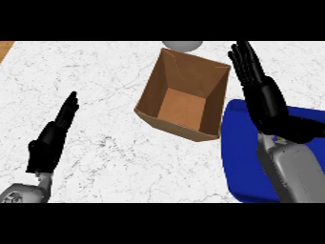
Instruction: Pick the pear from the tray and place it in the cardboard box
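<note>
A white marble counter carries an open cardboard box near the middle of its far edge, mouth up and tilted, its brown floor bare. Just beyond the box, at the far edge, part of a grey rounded thing shows; what it is cannot be told. A blue tray lies at the counter's near right corner, its left rim close beside the box's right wall.

The right hand reaches over the tray's far left part — fingers straight and extended toward the far edge, thumb spread out to the right, holding nothing that can be seen. Just below the thumb, beside the wrist, a small greenish-yellow sliver peeks out over the tray; it may be the pear, mostly hidden by the hand and forearm, though that cannot be told for certain.

The left hand rests over the counter's near left part — open, fingers straight and pointing up, well apart from the box.
</note>
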Available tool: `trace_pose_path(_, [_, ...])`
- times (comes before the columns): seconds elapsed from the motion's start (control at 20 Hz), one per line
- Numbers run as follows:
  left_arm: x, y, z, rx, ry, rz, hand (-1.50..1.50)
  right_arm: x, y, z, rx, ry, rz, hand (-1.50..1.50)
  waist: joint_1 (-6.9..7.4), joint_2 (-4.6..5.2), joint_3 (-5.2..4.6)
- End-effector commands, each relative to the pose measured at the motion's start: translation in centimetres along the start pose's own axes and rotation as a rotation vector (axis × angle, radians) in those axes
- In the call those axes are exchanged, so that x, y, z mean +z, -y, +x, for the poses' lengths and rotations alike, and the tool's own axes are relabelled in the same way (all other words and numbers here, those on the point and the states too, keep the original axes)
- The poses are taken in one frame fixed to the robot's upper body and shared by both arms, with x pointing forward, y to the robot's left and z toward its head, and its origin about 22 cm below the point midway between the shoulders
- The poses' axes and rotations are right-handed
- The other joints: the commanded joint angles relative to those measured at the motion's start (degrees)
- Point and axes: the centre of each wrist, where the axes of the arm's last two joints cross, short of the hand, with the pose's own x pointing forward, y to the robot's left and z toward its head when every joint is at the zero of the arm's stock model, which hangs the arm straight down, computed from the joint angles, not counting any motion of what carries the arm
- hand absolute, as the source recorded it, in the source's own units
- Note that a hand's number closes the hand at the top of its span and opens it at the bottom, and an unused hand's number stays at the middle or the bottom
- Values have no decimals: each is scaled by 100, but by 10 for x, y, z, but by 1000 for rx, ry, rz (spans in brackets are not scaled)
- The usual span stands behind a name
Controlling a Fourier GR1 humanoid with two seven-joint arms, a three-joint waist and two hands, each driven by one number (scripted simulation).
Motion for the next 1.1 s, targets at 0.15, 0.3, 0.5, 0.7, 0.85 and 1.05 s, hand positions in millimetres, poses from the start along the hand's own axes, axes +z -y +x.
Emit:
trace_pose_path(0.15, [4,-66,-12,-177,-106,204,0,59,87,-50,-156,-429,6,-150,-157,-99,99])
trace_pose_path(0.3, [6,-60,-18,-195,-122,193,0,32,103,-8,383,-386,391,-150,94,-164,-60])
trace_pose_path(0.5, [9,-84,-35,-235,-191,268,0,139,177,-57,207,-692,353,-150,-226,-54,96])
trace_pose_path(0.7, [6,-90,-26,-250,-177,263,0,176,223,-65,-61,-551,195,-150,-132,-91,114])
trace_pose_path(0.85, [-6,-95,-21,-259,-174,246,0,155,258,-52,-56,-491,285,-150,-44,-96,105])
trace_pose_path(1.05, [-6,-90,-22,-240,-170,227,0,133,267,-41,208,-524,404,-150,63,-95,108])
